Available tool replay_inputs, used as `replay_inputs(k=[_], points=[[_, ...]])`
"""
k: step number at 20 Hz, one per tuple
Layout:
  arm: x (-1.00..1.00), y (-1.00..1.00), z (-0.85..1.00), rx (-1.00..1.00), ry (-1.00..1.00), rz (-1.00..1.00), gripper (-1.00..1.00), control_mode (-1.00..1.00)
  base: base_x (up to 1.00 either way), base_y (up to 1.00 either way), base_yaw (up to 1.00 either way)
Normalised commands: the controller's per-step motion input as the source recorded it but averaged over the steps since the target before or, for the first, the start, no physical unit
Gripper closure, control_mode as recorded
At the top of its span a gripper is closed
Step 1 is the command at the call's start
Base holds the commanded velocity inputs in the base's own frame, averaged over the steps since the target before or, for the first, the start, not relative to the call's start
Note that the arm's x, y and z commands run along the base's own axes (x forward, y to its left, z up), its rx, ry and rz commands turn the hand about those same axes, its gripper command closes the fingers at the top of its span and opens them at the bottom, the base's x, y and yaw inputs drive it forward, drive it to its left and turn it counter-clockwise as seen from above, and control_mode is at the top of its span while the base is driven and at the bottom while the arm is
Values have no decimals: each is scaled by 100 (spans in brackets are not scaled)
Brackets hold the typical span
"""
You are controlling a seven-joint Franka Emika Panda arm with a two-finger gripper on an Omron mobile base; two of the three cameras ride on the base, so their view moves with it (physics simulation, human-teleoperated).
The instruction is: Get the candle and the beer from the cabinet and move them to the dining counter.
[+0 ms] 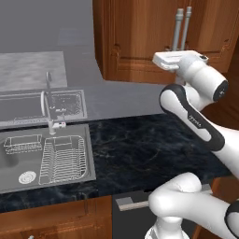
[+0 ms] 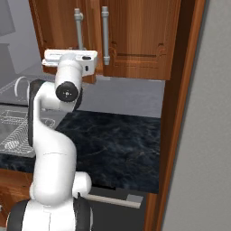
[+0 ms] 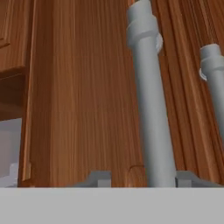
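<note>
On cabinet (image 3: 78,87): two bar handles (image 3: 151,109)

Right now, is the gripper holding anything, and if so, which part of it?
Nothing is gripped. The gripper is open around the lower end of a cabinet door handle, fingertips either side, not closed on it.

The cabinet (image 1: 140,42), reddish-brown wood (panelled doors both shut), hangs above the counter, its two silver bar handles side by side.

Arm raised, wrist level — gripper (image 3: 142,178) at the cabinet (image 1: 140,42), fingertips (image 3: 99,178) spread apart, gripping nothing.
</note>
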Motion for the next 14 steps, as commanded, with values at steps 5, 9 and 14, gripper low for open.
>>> replay_inputs(k=[5, 9, 14], points=[[-73, 50, 0, 0, 0, 11, 100, -100, 0, 0, 0], [-75, 53, 0, -1, 0, 11, 100, -100, 0, 0, 0], [-61, 68, 0, -4, 1, 11, 100, -100, 0, 0, 0]])
